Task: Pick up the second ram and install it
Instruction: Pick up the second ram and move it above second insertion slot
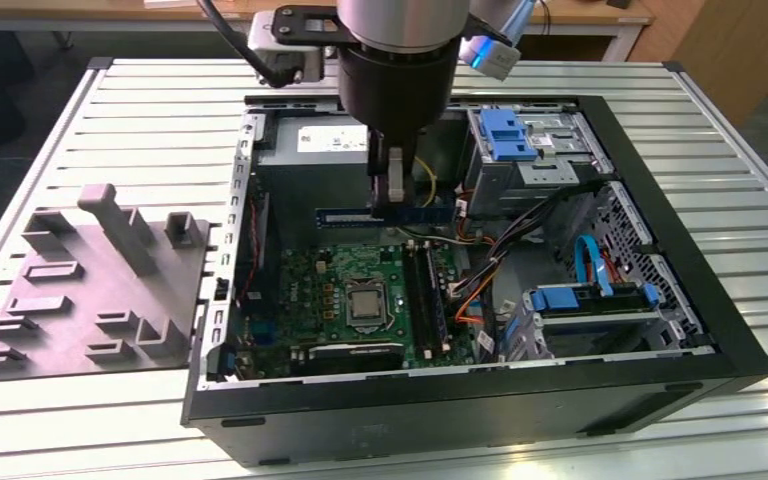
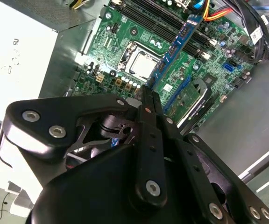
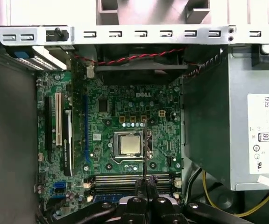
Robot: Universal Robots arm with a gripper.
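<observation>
The second ram [image 1: 418, 215], a thin bluish-green strip, hangs level above the motherboard [image 1: 317, 285] inside the open computer case. My gripper [image 1: 384, 205] is shut on its middle. In the second wrist view the ram [image 2: 174, 49] runs away from the closed fingertips [image 2: 148, 95] past the silver processor socket [image 2: 141, 65]. The first wrist view shows the stick edge-on as a thin dark line [image 3: 144, 149] rising from the gripper [image 3: 144, 181], above the socket [image 3: 128, 143]. The long black memory slots [image 3: 125, 178] lie just below the gripper, and the ram is held above them, not seated.
A grey power supply [image 1: 311, 140] sits at the back of the case, with blue drive bays [image 1: 504, 135] and loose cables [image 1: 491, 265] on the exterior view's right. An expansion card [image 1: 357, 350] lies near the front wall. A grey fixture block [image 1: 91, 290] stands outside the case on the slatted table.
</observation>
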